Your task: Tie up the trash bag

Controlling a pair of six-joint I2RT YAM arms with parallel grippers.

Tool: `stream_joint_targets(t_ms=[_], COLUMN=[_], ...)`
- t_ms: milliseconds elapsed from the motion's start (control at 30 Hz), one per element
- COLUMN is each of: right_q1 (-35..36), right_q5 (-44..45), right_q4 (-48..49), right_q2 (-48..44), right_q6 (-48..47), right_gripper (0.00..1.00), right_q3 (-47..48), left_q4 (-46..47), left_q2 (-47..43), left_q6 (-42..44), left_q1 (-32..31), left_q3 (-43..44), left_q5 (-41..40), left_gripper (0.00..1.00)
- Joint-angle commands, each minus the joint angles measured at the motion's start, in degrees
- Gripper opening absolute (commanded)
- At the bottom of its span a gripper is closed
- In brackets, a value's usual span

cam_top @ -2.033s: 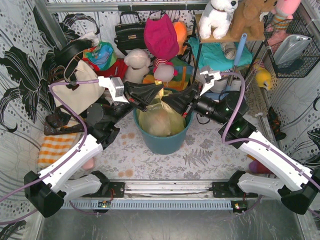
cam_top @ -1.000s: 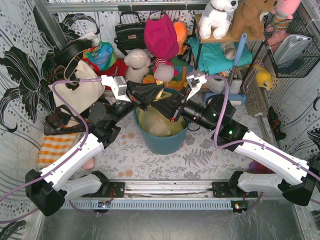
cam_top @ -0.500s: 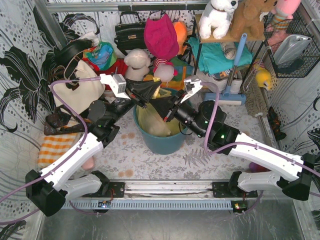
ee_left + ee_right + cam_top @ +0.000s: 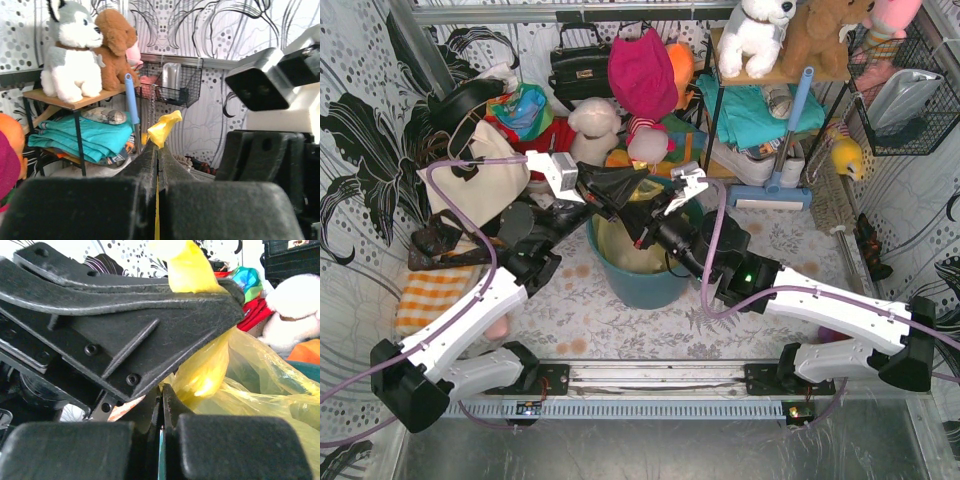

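Observation:
The yellow trash bag (image 4: 638,252) sits in the teal bin (image 4: 650,285), and it also shows in the right wrist view (image 4: 250,390). My left gripper (image 4: 638,186) is above the bin's far rim, shut on one yellow handle strip (image 4: 162,129) whose end sticks out past the tips. My right gripper (image 4: 642,226) lies just under the left one, over the bag. Its jaws are shut, with yellow bag plastic (image 4: 200,372) pinched at their tips. The left gripper's black finger (image 4: 125,315) crosses right above them.
A cream tote (image 4: 480,185) and orange cloth (image 4: 430,295) lie left of the bin. Plush toys, a black handbag (image 4: 578,68) and a shelf with teal cloth (image 4: 755,105) crowd the back. A wire basket (image 4: 910,100) hangs at the right.
My right arm has swung left across the bin, bringing its gripper from the bag's right side to just beneath my left gripper. The left gripper has stayed almost still with its strip.

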Motion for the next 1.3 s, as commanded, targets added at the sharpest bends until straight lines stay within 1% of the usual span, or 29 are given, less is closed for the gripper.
stream_joint_targets(t_ms=[0, 167, 267, 433, 667, 967, 1167, 1267], right_q1=[0.1, 0.1, 0.2, 0.2, 0.2, 0.2, 0.2, 0.2], right_q5=[-0.6, -0.6, 1.6, 9.6, 20.1, 28.4, 30.1, 26.6], right_q4=[1.4, -0.7, -1.1, -0.8, 3.1, 4.7, 3.8, 2.1], right_q2=[-1.3, -1.3, -0.1, 0.8, 1.4, -0.6, -1.7, -2.5], right_q6=[-1.3, -0.6, -0.3, -0.4, -3.2, -8.0, -8.3, -7.2], right_gripper=[0.00, 0.00, 0.00, 0.00, 0.00, 0.00, 0.00, 0.00], right_q3=[-1.4, -1.2, -1.2, -1.5, -2.8, -3.6, -3.7, -2.9], left_q4=[2.0, 2.0, 2.4, 2.2, 1.7, 1.1, 1.0, 1.0], left_q2=[-0.9, -0.9, -0.7, -1.0, -1.0, -1.0, -0.8, -0.7], left_q6=[-0.1, -0.2, -0.5, -0.4, -0.4, -0.1, -0.2, -0.3], left_q1=[-0.5, -0.4, -0.4, -0.5, -0.4, -0.5, -0.5, -0.4], left_q3=[1.5, 1.5, 1.3, 1.0, 1.2, 1.1, 1.1, 1.1], left_q5=[1.1, 1.1, 1.2, 1.2, 1.6, 1.5, 1.9, 2.0], left_gripper=[0.00, 0.00, 0.00, 0.00, 0.00, 0.00, 0.00, 0.00])
